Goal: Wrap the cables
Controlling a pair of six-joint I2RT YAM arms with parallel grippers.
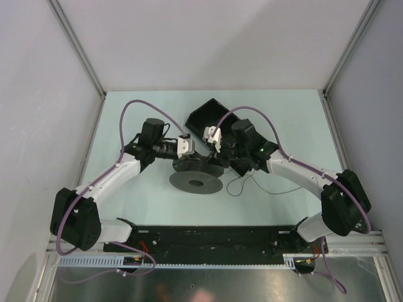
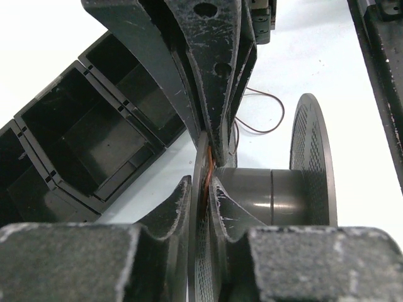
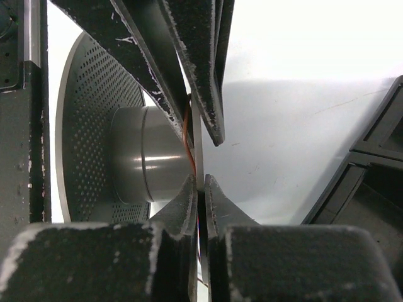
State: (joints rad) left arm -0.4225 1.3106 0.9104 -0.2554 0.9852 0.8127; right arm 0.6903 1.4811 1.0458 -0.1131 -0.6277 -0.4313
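Observation:
A dark grey flanged spool [image 1: 196, 182] stands tilted at the table's middle. The thin dark cable [image 1: 242, 187] lies in loose loops on the table to its right. In the left wrist view its loops [image 2: 264, 116] lie beyond the spool. My left gripper [image 1: 191, 154] is slightly open and opening around the spool's upper flange [image 2: 200, 239], with a copper-coloured strand of cable [image 2: 206, 173] running between its fingers. My right gripper [image 1: 217, 151] is shut on the same flange [image 3: 198, 148] from the opposite side, and a cable strand [image 3: 187, 141] runs along the hub [image 3: 151, 160] beside it.
A black compartment tray [image 1: 204, 115] lies just behind both grippers. It shows at the left of the left wrist view [image 2: 82, 126] and at the right edge of the right wrist view [image 3: 378, 157]. White walls enclose the table. A black rail [image 1: 208, 239] runs along the near edge.

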